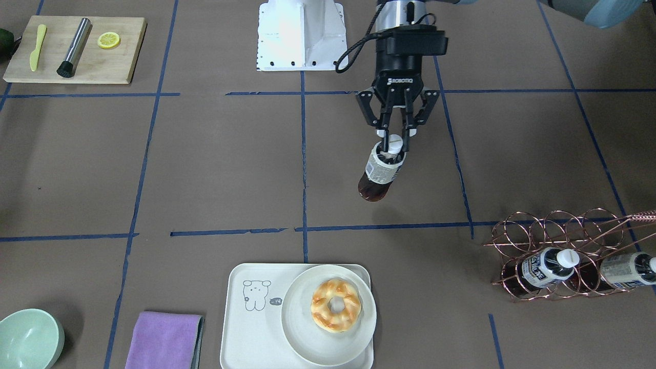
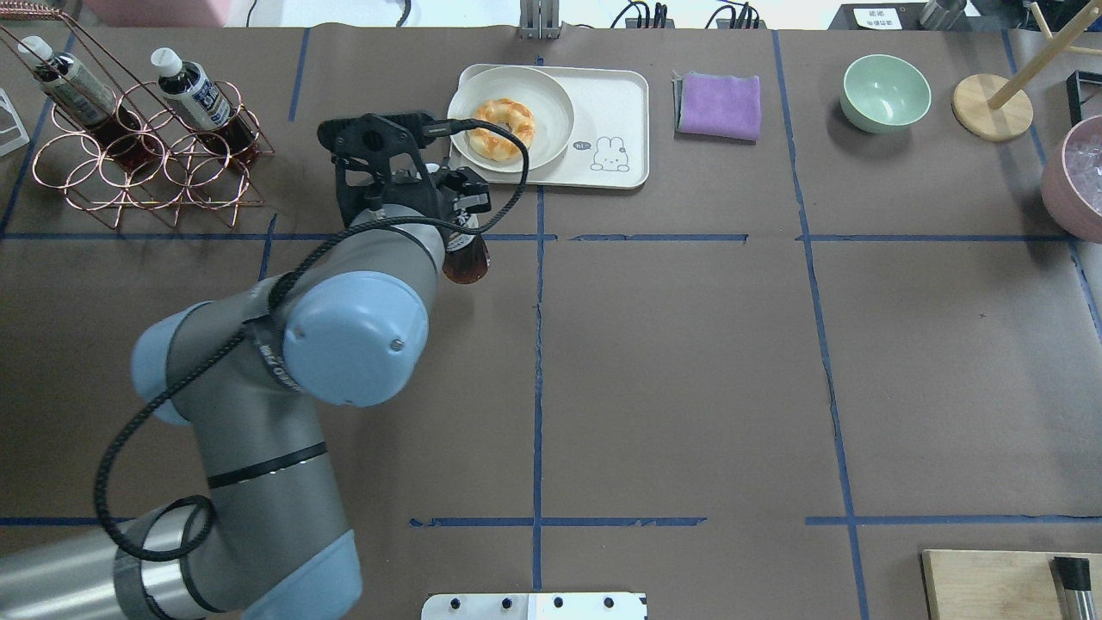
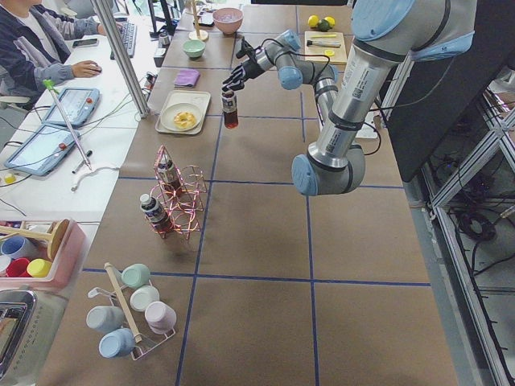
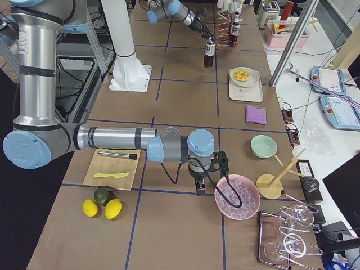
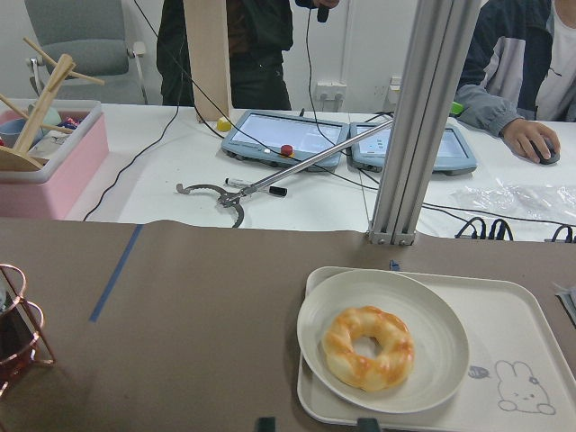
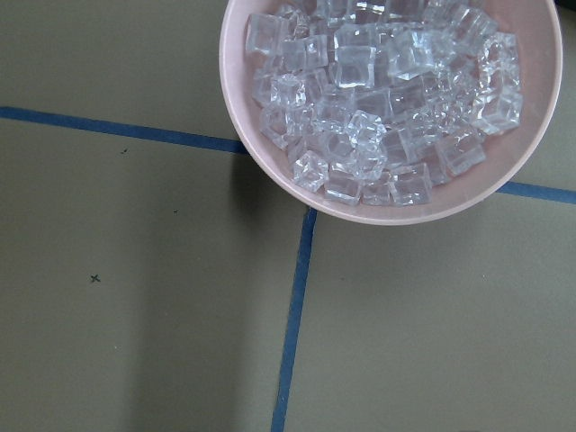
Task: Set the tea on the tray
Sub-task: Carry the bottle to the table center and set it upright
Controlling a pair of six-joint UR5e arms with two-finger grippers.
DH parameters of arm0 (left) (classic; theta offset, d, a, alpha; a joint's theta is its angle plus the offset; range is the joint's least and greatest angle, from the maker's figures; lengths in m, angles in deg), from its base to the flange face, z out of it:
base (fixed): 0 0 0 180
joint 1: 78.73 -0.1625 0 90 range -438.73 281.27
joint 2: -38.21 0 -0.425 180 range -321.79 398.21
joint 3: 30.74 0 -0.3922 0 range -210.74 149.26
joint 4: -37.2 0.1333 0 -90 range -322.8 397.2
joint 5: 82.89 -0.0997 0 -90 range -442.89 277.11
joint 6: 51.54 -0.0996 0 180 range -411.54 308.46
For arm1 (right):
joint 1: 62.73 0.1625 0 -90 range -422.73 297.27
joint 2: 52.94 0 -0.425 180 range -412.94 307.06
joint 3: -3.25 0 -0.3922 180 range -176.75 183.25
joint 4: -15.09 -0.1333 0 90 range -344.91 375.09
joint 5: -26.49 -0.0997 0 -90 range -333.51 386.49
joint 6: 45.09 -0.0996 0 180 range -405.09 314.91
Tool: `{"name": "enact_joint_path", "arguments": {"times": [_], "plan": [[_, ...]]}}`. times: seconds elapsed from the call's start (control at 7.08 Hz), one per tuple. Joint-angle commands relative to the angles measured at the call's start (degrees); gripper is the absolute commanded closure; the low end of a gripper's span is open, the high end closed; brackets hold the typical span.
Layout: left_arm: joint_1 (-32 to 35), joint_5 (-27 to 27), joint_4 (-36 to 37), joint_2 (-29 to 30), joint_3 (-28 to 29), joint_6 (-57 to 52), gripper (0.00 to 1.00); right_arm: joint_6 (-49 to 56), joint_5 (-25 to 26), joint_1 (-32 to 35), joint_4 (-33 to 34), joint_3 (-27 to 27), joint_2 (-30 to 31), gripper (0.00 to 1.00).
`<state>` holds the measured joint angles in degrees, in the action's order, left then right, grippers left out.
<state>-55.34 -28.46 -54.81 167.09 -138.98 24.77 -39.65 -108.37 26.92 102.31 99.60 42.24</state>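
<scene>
The left end effector (image 1: 395, 140) has the tea bottle (image 1: 378, 173) by the neck, with its fingers (image 1: 382, 135) pinched in tight around the white cap. The bottle hangs under it, clear of the table (image 1: 205, 169), and you can see its shadow on the brown paper. From the side camera it looks pretty much upright.

It's not over the tray (image 1: 248, 338). It's in the air on the robot's side of the tray, near the corner on the robot's left. The tray has a round plate (image 1: 302, 341) with a donut (image 1: 335, 305) on its robot's-left half, and the plate rim pokes a bit past the tray edge. The little bear drawing is on the other half.

A second bottle (image 1: 546, 267) and a third bottle (image 1: 628, 270) sit tilted in the copper wire rack (image 1: 558, 230), off to the robot's left. A purple cloth (image 1: 164, 341) lies just beside the tray on the opposite side, and a green bowl (image 1: 28, 341) is past that.

The right end effector (image 4: 200, 188) is well above the table next to the pink bowl of ice cubes (image 4: 237, 197). It only shows up in the side view, and its own camera just sees the bowl and the table. It's wide open.
</scene>
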Motion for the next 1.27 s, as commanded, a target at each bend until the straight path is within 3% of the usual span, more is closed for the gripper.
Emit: {"name": "enact_joint_path", "arguments": {"times": [0.0, 0.42, 0.71, 0.85, 1.13], "plan": [[-4.47, -5.53, 0.08, 7.94, 10.19, 3.93, 1.0, -0.35, 0.03, 0.0, -0.03, -0.02, 0.0, 0.0], [-4.76, -6.44, 2.53, 9.29, 12.08, 3.75, 0.99, -0.35, -0.06, 0.0, 0.06, -0.02, 0.0, 0.0], [-4.76, -6.44, 2.54, 9.11, 12.08, 3.31, 0.9, -0.35, -0.06, 0.0, 0.06, -0.02, 0.0, 0.0], [-4.76, -6.35, 2.54, 9.11, 12.17, 3.31, 0.72, -0.35, -0.06, 0.0, 0.06, -0.02, 0.0, 0.0], [-4.76, -6.26, 2.63, 8.94, 12.09, 3.14, 0.25, -0.35, -0.06, 0.0, 0.06, 0.07, 0.0, 0.0]]}}
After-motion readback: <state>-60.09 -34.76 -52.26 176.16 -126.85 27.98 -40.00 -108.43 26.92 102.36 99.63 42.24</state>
